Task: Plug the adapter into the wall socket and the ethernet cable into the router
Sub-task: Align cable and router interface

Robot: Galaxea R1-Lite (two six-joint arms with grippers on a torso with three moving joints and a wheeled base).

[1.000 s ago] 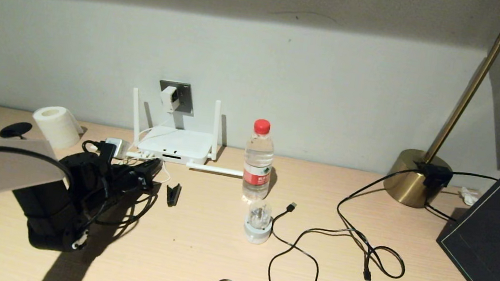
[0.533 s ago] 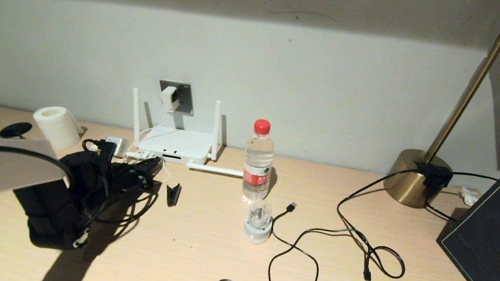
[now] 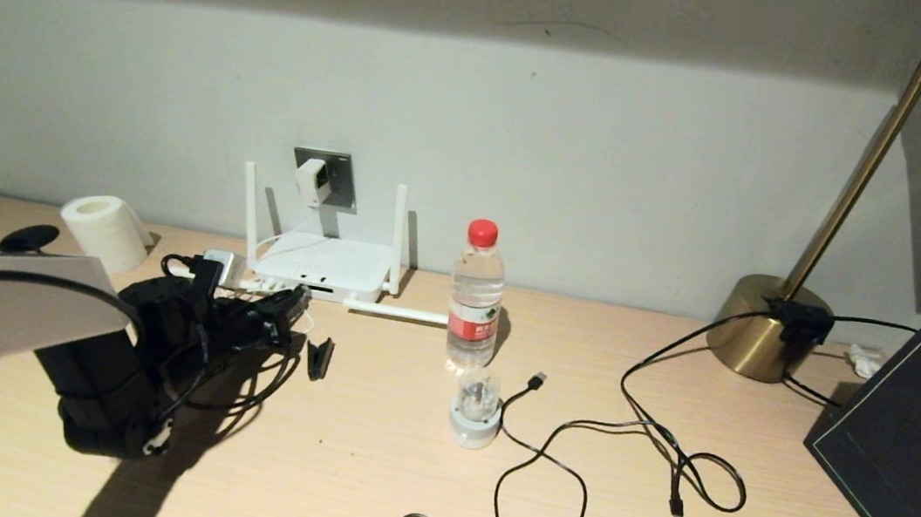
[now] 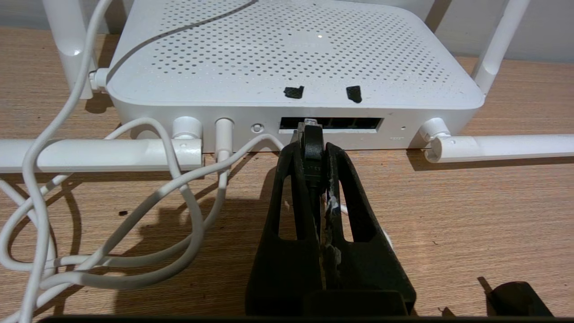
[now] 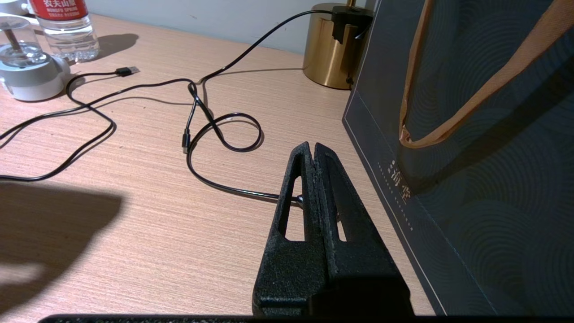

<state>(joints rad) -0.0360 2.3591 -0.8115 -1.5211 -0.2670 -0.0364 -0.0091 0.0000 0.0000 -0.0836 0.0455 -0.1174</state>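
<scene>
The left end effector [image 4: 313, 148], clamped on the ethernet cable [image 4: 312, 139], holds the plug at the dark slot's near-left end on the router [image 3: 324, 264], hemmed by four antennas. The adapter [image 3: 311, 181] sits in the wall socket [image 3: 337, 177]. The right end effector [image 5: 312, 154], closed and empty, hovers beside a dark bag [image 5: 484, 179] over open tabletop [image 3: 366, 458].

Light: warm, dim, from upper left | Wall: upper band was dark | Shadows: long, falling right on the pale wooden desk [image 3: 366, 458] | Glare: on round brass lamp base [image 3: 754, 334] | Focus: sharp.
</scene>
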